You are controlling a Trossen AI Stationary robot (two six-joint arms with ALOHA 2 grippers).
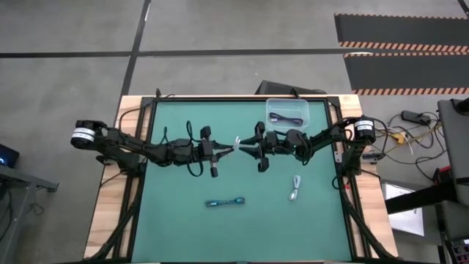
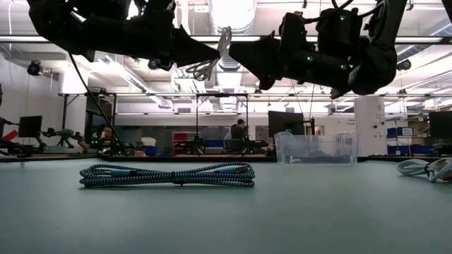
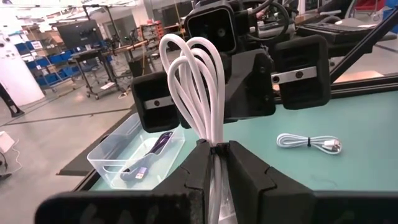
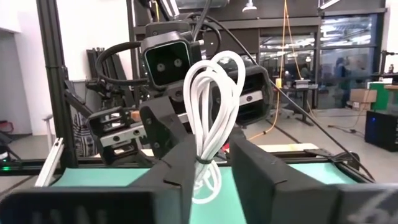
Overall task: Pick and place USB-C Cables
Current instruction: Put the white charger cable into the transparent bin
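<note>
Nearest us in the low view lies the teal braided cable point(image 2: 167, 175), folded flat on the green bench point(image 1: 176, 220), toward its front edge and slightly left of centre. High above the middle of the bench the two arms meet. We see the left tool point(image 3: 216, 163) pinching a white cable bundle point(image 3: 198, 87) between its dark fingers, the loops standing up past the fingertips. The right tool point(image 4: 208, 163) faces it, with the same bundle between its fingers; the fingers look slightly spread around the tie, and we cannot tell if they touch it. From overhead the bundle is only a small pale sliver between the two tools, and its plugs are hidden by the fingers.

A second white cable point(image 1: 294, 186) lies coiled on the bench right of centre, well apart from the teal one. A clear plastic bin point(image 1: 285, 114) sits near the back right corner, holding a dark cable point(image 1: 286, 119) with a pale plug; its colour is hard to judge. We can read no labels or writing anywhere.
</note>
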